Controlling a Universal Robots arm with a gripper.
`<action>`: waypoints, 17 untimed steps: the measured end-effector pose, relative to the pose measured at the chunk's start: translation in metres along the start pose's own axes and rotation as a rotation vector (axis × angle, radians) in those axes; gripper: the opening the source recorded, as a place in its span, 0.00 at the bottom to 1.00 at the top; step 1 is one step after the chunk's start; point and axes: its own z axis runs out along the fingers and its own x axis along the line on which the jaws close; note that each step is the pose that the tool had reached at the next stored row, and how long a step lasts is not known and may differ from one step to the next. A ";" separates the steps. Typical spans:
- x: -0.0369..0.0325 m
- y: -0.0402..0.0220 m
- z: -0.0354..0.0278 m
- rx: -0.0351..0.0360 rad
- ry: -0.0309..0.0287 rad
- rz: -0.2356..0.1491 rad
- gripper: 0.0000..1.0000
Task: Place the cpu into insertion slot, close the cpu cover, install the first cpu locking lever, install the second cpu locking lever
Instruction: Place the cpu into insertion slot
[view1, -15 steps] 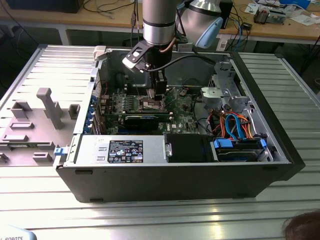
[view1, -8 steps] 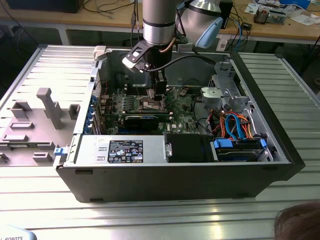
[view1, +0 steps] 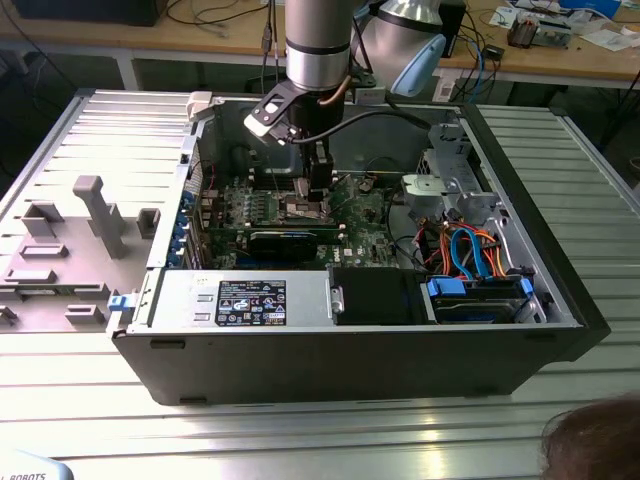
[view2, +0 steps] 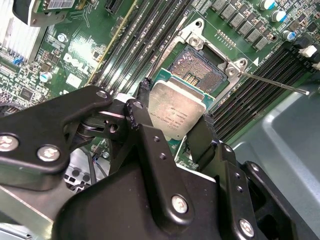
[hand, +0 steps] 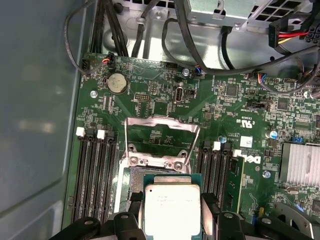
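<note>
Exterior view, arm: I see the gripper (view1: 318, 180) down inside the open computer case (view1: 300, 370), over the green motherboard (view1: 365, 215).
Exterior view, surface: the case lies on its side on a ribbed metal table (view1: 300, 430), with grey fixture blocks (view1: 90, 215) at the exterior view's left.
Exterior view, room: a cluttered wooden workbench (view1: 200, 35) runs behind, and a person (view1: 590, 440) is at the near corner.
Second wrist view, jaws: they pinch the cpu (view2: 177, 112) by two opposite edges, metal top facing the camera.
Second wrist view, target: the insertion slot (view2: 197, 65) lies bare, its contact field uncovered. The chip overlaps its near rim, but I cannot tell how high it hangs.
Second wrist view, lever: a thin locking lever (view2: 272, 82) stands swung away from the socket.
First wrist view, cover: the cpu cover (hand: 162, 121) stands raised on its hinge beyond the slot (hand: 131, 181), so the way in is open.
First wrist view, chip: the cpu (hand: 172, 207) sits between the black fingers (hand: 134, 202), partly over the socket.
Step in hand: by my judgement the first one, placing the chip. Cover and levers are not yet done.
What the placing calls for: I reckon the chip square to the rim, level, set down without force, and clear of the raised cover.
</note>
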 end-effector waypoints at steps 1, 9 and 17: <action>0.0000 0.0000 0.0000 0.0001 -0.0001 0.001 0.55; 0.0000 0.0000 0.0002 0.0005 -0.0009 0.011 0.55; 0.0000 0.0000 0.0004 0.0008 -0.0012 0.018 0.55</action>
